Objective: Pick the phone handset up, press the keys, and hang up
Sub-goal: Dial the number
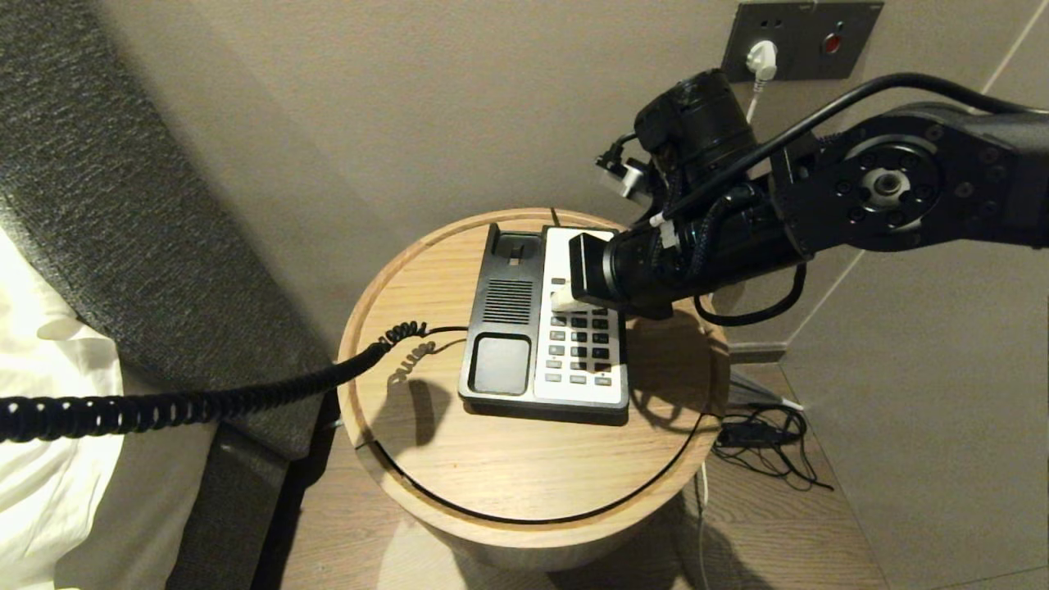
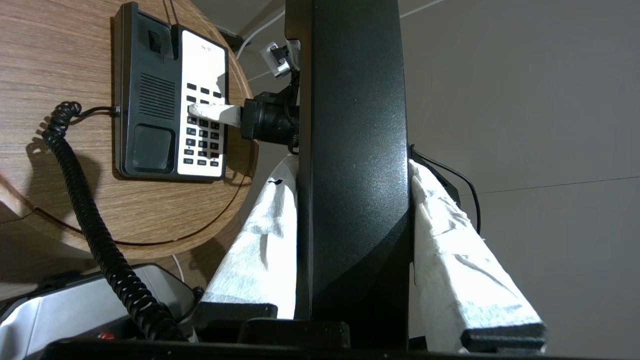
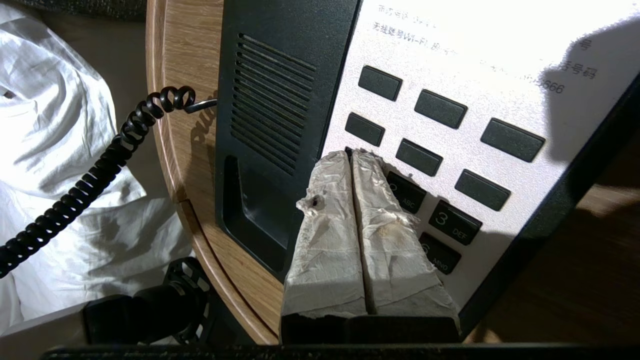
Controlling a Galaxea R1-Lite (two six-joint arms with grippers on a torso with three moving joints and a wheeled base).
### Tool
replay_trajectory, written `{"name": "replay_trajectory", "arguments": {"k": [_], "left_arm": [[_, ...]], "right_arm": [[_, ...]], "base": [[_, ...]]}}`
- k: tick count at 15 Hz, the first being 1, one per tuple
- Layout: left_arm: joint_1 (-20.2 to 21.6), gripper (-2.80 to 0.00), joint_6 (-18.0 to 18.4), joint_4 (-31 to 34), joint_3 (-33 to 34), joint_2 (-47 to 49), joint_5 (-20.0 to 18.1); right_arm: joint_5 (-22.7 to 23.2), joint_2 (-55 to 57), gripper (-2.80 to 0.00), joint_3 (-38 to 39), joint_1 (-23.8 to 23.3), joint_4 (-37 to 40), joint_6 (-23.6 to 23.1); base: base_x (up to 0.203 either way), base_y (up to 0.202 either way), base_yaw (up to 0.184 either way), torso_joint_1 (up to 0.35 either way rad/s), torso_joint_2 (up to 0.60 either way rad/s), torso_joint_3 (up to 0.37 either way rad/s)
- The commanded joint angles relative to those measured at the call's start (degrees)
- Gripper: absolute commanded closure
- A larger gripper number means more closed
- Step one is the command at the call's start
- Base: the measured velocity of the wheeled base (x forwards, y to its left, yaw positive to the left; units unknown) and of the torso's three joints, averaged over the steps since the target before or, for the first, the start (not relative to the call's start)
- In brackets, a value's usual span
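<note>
Black-and-white phone base [image 1: 545,344], black coiled cord [image 1: 164,401], wood-grain table [image 1: 524,467]

A black-and-white phone base [image 1: 545,328] sits on a round wooden desk [image 1: 524,459], its cradle empty. The right arm reaches in from the right, its right tool [image 1: 565,300] low over the top rows of the keypad [image 1: 582,344], seemingly touching a key, though the arm hides the contact. A coiled cord [image 1: 205,401] runs from the base's left side off the desk toward the bed [image 1: 49,385].

right pincer [image 3: 352,159] pressed together, left pincer [image 2: 350,200] clamped
</note>
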Motion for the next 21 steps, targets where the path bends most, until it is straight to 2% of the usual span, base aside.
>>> {"name": "replay_trajectory", "arguments": {"k": [1,8,21], "left_arm": [[0.00,0.00,-0.32,0.28,0.30,-0.22,-0.07],[0.09,0.00,-0.32,0.24,0.79,-0.48,-0.15],[0.09,0.00,-0.32,0.15,1.02,-0.48,-0.15]], "right_arm": [[0.13,-2.56,0.00,-1.33,0.41,0.48,0.28],[-0.42,-4.38,0.00,-0.04,1.34,4.32,0.57],[-2.31,-2.30,0.00,0.18,-0.69,4.52,-0.02]], "base": [[0.000,0.000,0.000,0.000,0.00,0.000],[0.000,0.000,0.000,0.000,0.00,0.000],[0.000,0.000,0.000,0.000,0.00,0.000]]}}
